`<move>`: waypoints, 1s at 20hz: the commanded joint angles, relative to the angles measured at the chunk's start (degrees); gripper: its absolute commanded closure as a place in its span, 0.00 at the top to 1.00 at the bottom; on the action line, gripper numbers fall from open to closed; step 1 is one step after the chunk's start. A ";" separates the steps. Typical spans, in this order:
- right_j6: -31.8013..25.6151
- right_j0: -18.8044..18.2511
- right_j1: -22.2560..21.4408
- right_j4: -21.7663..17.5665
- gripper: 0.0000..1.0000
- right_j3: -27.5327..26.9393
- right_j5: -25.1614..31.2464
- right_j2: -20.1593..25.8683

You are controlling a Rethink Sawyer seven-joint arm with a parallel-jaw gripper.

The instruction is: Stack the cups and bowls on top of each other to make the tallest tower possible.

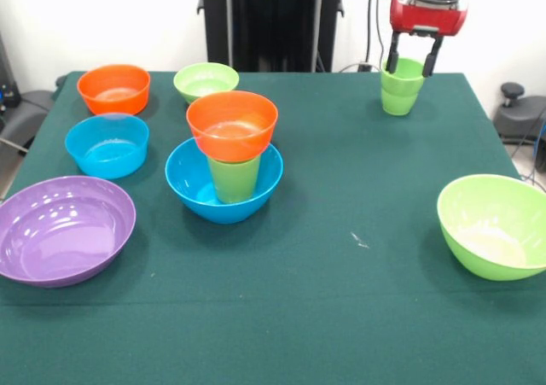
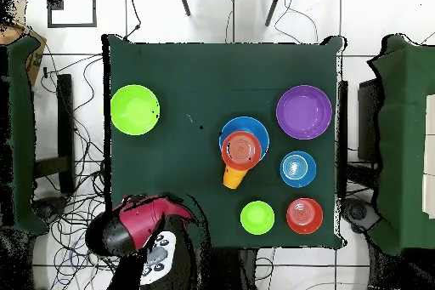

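From the front view I read the green worktop (image 1: 341,300) left to right. Far left of my end effector and nearer the camera lies the purple bowl (image 1: 64,229), with the light blue bowl (image 1: 107,145) and orange bowl (image 1: 113,88) beyond it. Next comes the small lime bowl (image 1: 206,81), then the tower (image 1: 229,159): blue bowl, green cup, orange bowl on top. My end effector (image 1: 414,65) grips a green cup (image 1: 402,88) by its rim, fingers straddling it. Nearer the camera, slightly right, sits the large lime bowl (image 1: 493,225).

Glossy plastic bowls (image 1: 224,180) on matt cloth-covered table (image 1: 358,317).
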 commanded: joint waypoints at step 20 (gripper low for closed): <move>6.32 0.40 1.00 2.14 1.00 1.06 1.55 0.80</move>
